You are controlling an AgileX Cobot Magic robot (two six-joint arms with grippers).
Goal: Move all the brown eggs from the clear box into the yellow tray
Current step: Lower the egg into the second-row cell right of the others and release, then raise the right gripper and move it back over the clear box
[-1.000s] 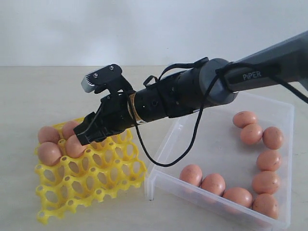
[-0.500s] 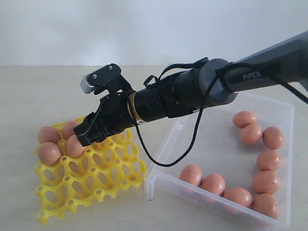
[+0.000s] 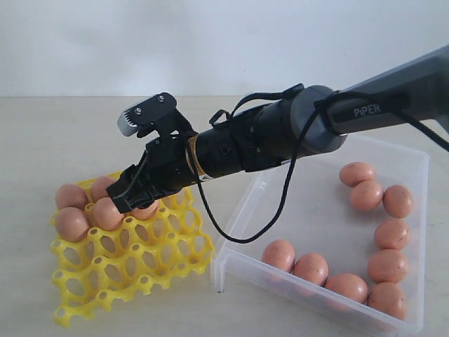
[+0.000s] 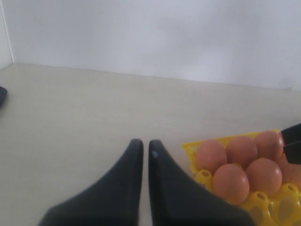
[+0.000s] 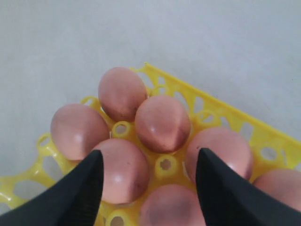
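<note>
1. Two fingers of the right gripper (image 5: 149,153) stand spread wide and empty, just above eggs (image 5: 162,122) seated in the yellow tray (image 3: 133,270).
2. Seven eggs fill the cups at the tray's far left corner.
3. Nine eggs lie in the clear box (image 3: 316,225), along its right and near edges.
4. Tray and box sit just beside each other on the bench (image 3: 56,133).
5. Left gripper (image 4: 142,143): jaws pressed together over bare bench near the tray's corner.

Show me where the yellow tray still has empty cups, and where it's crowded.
Free cups in the yellow tray: its near rows and the side toward the clear box. Crowded: its far left corner, brown eggs packed under the open right gripper. In the box, the middle floor is bare; eggs line the near and right walls.
</note>
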